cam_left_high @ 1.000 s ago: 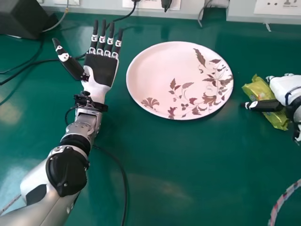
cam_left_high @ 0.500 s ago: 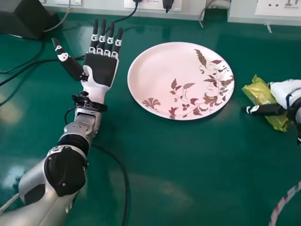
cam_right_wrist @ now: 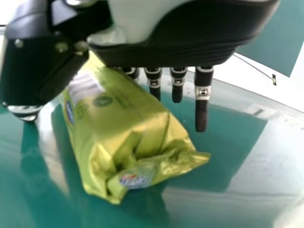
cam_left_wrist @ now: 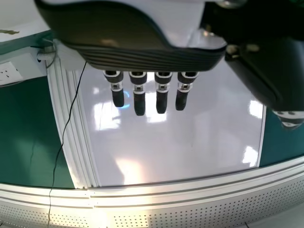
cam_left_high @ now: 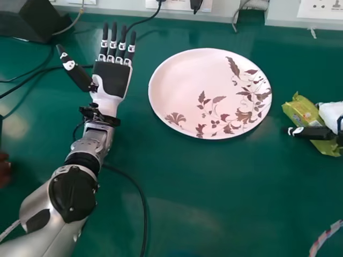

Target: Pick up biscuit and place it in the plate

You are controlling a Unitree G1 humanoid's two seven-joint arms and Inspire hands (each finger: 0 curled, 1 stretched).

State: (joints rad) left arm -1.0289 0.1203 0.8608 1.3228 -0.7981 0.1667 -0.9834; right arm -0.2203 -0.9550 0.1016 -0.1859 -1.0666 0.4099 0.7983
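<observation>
Right wrist view: biscuit packet lies between thumb and fingers (straight, wide) of the right hand.

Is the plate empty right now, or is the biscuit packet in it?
Empty. The plate shows just its pale surface and brown leaf print; the biscuit packet is outside it, at the right hand.

Pink plate, brown leaf pattern; yellow-green packet.
</observation>
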